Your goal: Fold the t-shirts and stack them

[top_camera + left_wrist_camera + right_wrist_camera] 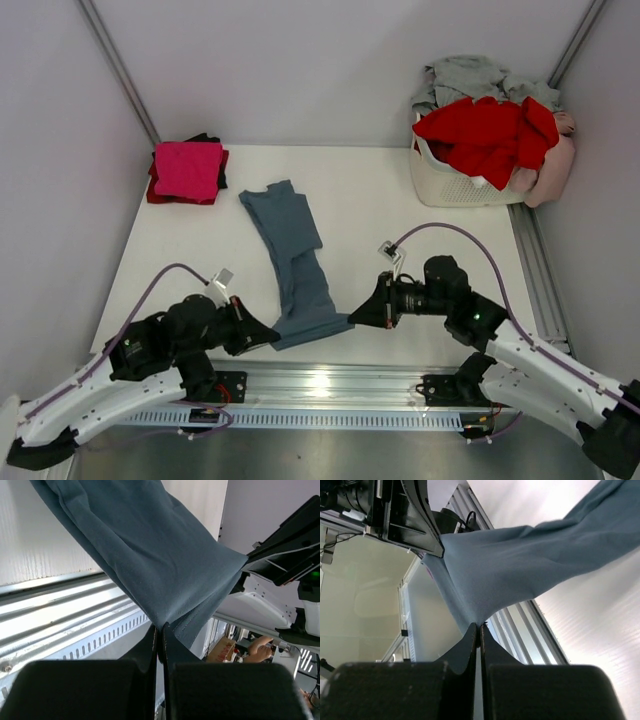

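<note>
We're folding slate-blue t-shirt (295,250) | left claw (272,340), right claw (355,320) pinch hem stretched between them | next: lift evenly forward

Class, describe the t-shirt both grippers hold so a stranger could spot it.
On the white table, a long strip runs from the middle toward the near edge. It is the slate-blue t-shirt, the only one neither stacked nor in the basket.
</note>
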`<state>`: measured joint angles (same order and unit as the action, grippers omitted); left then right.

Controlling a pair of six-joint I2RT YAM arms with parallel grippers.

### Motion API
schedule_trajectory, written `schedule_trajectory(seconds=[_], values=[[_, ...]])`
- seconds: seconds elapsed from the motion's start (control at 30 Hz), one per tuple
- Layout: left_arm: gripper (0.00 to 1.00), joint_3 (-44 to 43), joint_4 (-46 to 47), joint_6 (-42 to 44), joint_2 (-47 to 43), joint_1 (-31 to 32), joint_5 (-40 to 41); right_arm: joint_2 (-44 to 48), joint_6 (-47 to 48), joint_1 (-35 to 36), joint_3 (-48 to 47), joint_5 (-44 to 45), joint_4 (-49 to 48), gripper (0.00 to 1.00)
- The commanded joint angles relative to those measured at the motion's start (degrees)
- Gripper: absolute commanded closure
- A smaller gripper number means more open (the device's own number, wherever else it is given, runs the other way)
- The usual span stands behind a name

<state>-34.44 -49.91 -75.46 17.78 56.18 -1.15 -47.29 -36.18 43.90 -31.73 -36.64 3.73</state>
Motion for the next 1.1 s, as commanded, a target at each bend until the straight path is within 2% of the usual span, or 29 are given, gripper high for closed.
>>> schedule_trajectory(seconds=[0.0,0.07,0.2,0.5,0.8,0.9,1.07], values=[[1.0,-3.8,-13.4,-2.3,3.7,3.9,4.1,5.7,0.7,-1.0,-0.7,7.5,8.8,1.0],[1.0,-4.7,-12.9,-2.8,7.5,6.6,5.5,6.2,0.9,-0.9,-1.5,7.6,9.8,1.0],[1.0,-7.8,-12.4,-2.3,13.2,8.2,8.1,4.3,2.3,-0.9,-2.0,7.8,8.8,1.0],[1.0,-13.2,-16.4,-2.1,14.9,7.5,22.0,-11.8,9.0,-1.9,-8.0,6.2,1.6,1.0],[1.0,-11.6,-10.4,4.8,16.0,0.1,22.5,-24.1,11.0,-6.9,-16.2,2.5,-2.9,1.0],[1.0,-11.1,-8.0,8.6,18.6,-5.0,22.3,-26.4,9.6,-7.6,-17.1,2.1,-7.4,1.0],[1.0,-9.5,2.1,17.4,24.4,-12.9,20.2,-31.3,9.9,-8.9,-19.8,2.5,-9.2,1.0]])
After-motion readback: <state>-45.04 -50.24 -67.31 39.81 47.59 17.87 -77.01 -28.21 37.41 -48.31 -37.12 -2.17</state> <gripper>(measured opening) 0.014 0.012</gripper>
